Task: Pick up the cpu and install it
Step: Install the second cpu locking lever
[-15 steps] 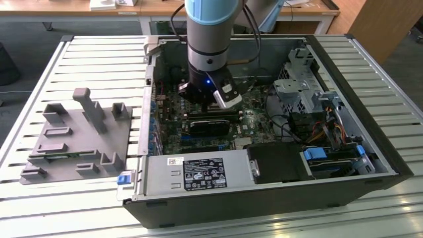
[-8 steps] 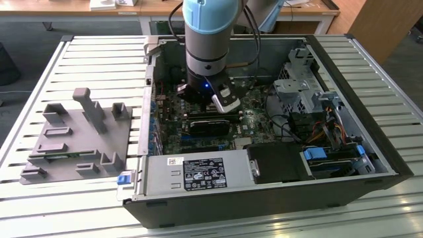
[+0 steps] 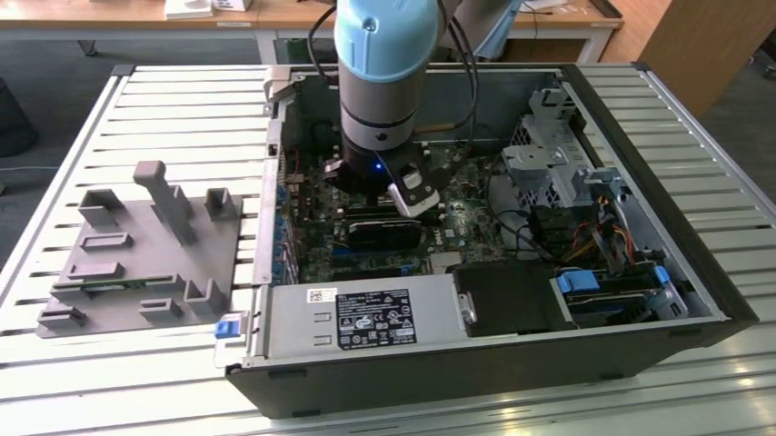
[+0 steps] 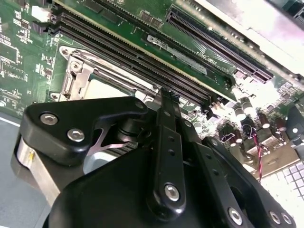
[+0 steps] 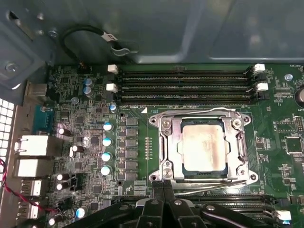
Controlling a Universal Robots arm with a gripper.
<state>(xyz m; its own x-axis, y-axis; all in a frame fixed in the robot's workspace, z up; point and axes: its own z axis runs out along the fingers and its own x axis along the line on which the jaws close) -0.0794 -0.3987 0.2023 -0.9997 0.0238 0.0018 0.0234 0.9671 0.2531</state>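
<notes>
1. Arm position: the grey and light-blue robot arm reaches straight down into the open black desktop computer case, which lies on a slatted metal table.
2. CPU location: the small flat square chip with a shiny silver-grey metal top sits inside the silver metal socket frame on the green motherboard; the frame lies around its edges.
3. Claw state: the black gripper hangs just beside the socket frame, its two fingertips pressed together and grasping nothing.
4. Adjacent parts: four long black memory slots run parallel just beyond the socket.
5. Table items: a grey moulded fixture tray rests at the exterior view's left, close beside the case.
</notes>
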